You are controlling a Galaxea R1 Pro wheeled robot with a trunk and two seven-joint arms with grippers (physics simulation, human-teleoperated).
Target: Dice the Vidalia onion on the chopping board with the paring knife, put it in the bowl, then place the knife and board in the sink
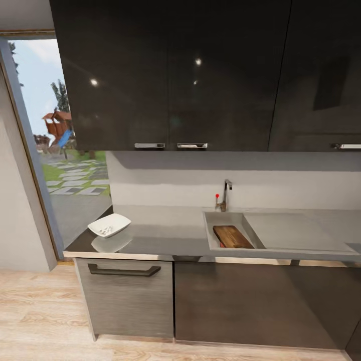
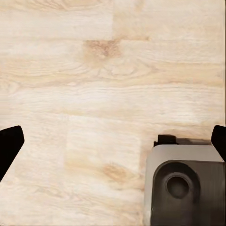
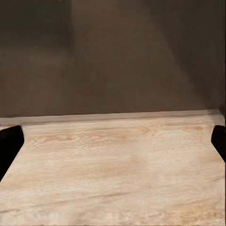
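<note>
— Where do the board and knife lie?
— The chopping board (image 1: 232, 236) lies in the sink (image 1: 228, 218); a red sliver beside it may be the paring knife. The bowl (image 1: 109, 224) with diced bits sits on the countertop (image 1: 165, 235).
— And the grippers?
— The left gripper (image 2: 113, 143) and right gripper (image 3: 113, 141) are spread wide, empty, above the wooden floor (image 2: 94, 84).

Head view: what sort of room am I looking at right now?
A home kitchen, most likely: a steel countertop with a sink and tap, dark wall cabinets above, and a white bowl by a doorway to a garden.
</note>
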